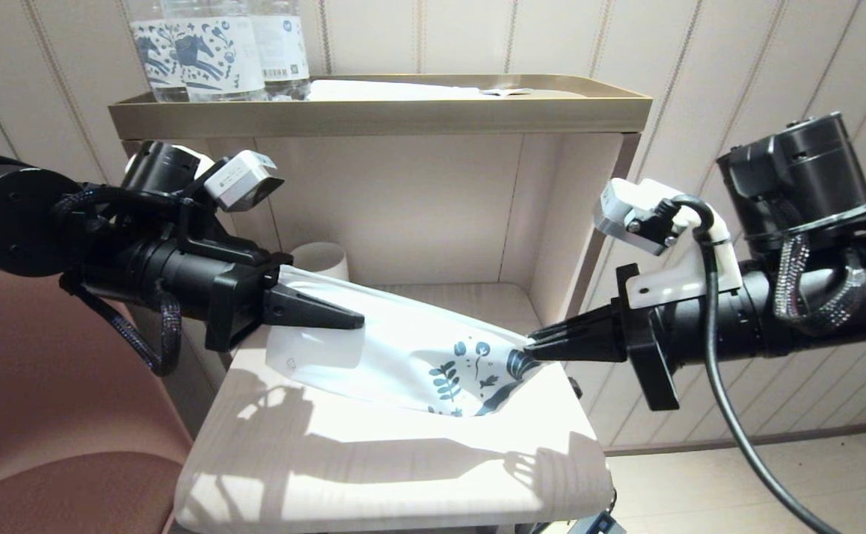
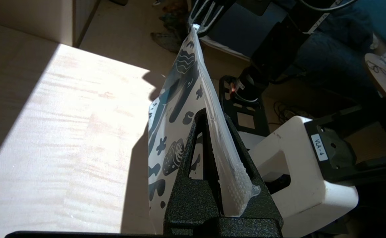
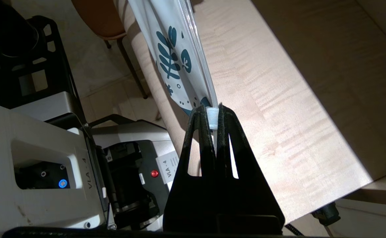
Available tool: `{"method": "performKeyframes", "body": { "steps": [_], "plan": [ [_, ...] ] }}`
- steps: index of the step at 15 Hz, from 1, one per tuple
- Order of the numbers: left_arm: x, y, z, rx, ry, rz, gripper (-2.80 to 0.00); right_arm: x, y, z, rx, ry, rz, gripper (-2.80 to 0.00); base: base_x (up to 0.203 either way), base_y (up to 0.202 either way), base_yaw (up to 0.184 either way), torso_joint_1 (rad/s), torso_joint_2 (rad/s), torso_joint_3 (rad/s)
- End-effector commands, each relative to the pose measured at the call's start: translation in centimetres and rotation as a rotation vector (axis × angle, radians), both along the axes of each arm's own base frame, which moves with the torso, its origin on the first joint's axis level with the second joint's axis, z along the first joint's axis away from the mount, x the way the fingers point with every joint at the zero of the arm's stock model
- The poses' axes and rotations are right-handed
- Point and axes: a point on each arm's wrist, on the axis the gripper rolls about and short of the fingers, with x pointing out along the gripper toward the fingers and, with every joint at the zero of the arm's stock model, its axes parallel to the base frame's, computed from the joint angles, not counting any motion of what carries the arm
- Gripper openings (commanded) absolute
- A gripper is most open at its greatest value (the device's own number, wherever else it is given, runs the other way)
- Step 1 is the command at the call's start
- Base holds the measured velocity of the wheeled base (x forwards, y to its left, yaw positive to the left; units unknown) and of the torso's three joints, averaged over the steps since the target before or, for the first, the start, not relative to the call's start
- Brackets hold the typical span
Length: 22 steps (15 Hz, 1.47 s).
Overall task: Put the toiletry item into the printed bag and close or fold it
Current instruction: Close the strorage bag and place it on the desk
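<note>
The printed bag [image 1: 403, 348], a white pouch with dark blue leaf print [image 1: 470, 374], hangs stretched above the wooden table [image 1: 373, 460] between both grippers. My left gripper [image 1: 355, 321] is shut on the bag's plain end; the left wrist view shows the bag's top strip [image 2: 226, 158] pinched between the black fingers [image 2: 193, 185]. My right gripper [image 1: 533, 343] is shut on the printed end, and the white zip slider [image 3: 213, 118] sits clamped at its fingertips [image 3: 227, 114]. The toiletry item is out of view; whether it lies inside the bag cannot be told.
A white mug [image 1: 321, 259] stands at the back of the table, behind the bag. Above is a brass-rimmed tray shelf [image 1: 381, 111] carrying blue-printed water bottles [image 1: 214, 48]. A brown chair [image 1: 47, 415] is at the left. The cabinet wall [image 1: 562, 222] closes the right side.
</note>
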Motion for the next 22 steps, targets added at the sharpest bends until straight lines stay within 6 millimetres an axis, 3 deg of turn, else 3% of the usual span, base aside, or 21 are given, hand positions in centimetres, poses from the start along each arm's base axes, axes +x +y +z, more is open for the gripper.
{"method": "performKeyframes", "body": {
  "steps": [1,11,12,15,16,22],
  "plan": [
    [0.1,0.0,-0.1,-0.003,0.004,-0.005,-2.8,0.1,-0.2,-0.1,-0.001,0.002,-0.005,-2.8,0.0,0.0,0.0,0.0,0.0,0.0],
    [0.0,0.0,-0.1,-0.003,0.003,-0.006,-2.8,-0.6,-1.2,-0.1,0.006,0.001,-0.017,-2.8,0.0,0.0,0.0,0.0,0.0,0.0],
    [0.0,0.0,-0.2,-0.003,0.006,-0.006,-2.8,-0.5,-1.1,-0.1,0.01,-0.008,-0.012,0.0,0.0,0.0,0.0,0.0,0.0,0.0],
    [0.0,0.0,-0.3,-0.001,0.01,-0.005,-2.8,-0.3,-0.8,-0.3,0.02,-0.029,-0.007,0.0,0.0,0.0,0.0,0.0,0.0,0.0],
    [0.0,0.0,-0.3,-0.001,0.01,-0.005,-2.8,-0.3,-0.8,-0.3,0.019,-0.027,-0.007,-2.8,0.0,0.0,0.0,0.0,0.0,0.0],
    [0.0,0.0,-0.4,-0.001,0.012,-0.006,-2.8,-0.2,-0.9,-0.5,0.019,-0.023,-0.007,-2.8,0.0,0.0,0.0,0.0,0.0,0.0]
  ]
}}
